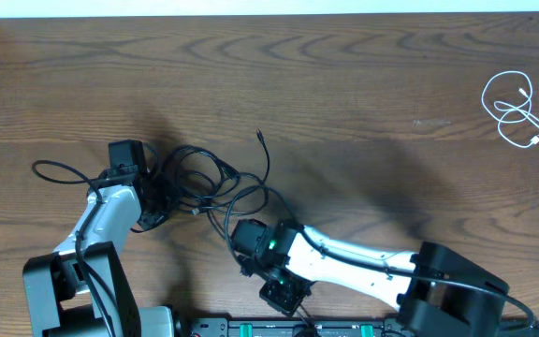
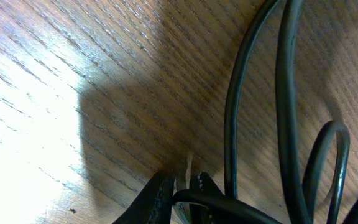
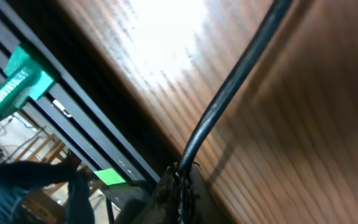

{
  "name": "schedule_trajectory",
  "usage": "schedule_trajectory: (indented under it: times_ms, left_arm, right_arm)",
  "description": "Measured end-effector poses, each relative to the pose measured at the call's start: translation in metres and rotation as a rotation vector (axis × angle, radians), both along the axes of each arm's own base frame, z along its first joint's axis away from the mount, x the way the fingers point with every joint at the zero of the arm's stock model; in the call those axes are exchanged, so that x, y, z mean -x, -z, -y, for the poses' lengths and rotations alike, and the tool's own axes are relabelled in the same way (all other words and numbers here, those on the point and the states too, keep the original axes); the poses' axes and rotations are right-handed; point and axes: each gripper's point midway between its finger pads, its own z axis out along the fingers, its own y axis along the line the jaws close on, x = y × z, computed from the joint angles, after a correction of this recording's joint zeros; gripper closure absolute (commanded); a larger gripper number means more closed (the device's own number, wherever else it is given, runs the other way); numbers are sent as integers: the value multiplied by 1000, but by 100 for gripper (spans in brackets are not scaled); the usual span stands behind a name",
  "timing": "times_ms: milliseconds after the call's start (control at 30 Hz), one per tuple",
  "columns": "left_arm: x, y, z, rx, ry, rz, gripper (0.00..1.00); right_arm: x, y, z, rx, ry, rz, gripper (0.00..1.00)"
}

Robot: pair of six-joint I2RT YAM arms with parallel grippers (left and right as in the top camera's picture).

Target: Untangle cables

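The black cables (image 1: 204, 178) lay in a loose tangle on the wooden surface (image 1: 344, 75), left of the middle and between the two arms. One free end pointed toward the far edge. The white cable (image 1: 511, 114) lay in a small loose coil near the far right corner, well apart from the tangle and from both arms.

The left gripper (image 2: 180, 190) was low over the surface at the left side of the tangle. Its fingers were nearly together, and one of the black cables ran across between them; more black loops lay just to the right. The right gripper (image 3: 179, 186) was near the front edge, clenched tight on a black cable that rose from its fingertips and ran away across the wood.
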Motion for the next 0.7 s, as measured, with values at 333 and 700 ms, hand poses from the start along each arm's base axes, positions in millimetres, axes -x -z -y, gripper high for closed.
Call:
schedule_trajectory:
  times_ms: [333,700]
  left_arm:
    - [0,0,0,0,0,0,83]
    - [0,0,0,0,0,0,83]
  right_arm:
    - [-93,-54,-17,-57,135,179,99]
    - [-244,-121,-27,-197,341,653,99]
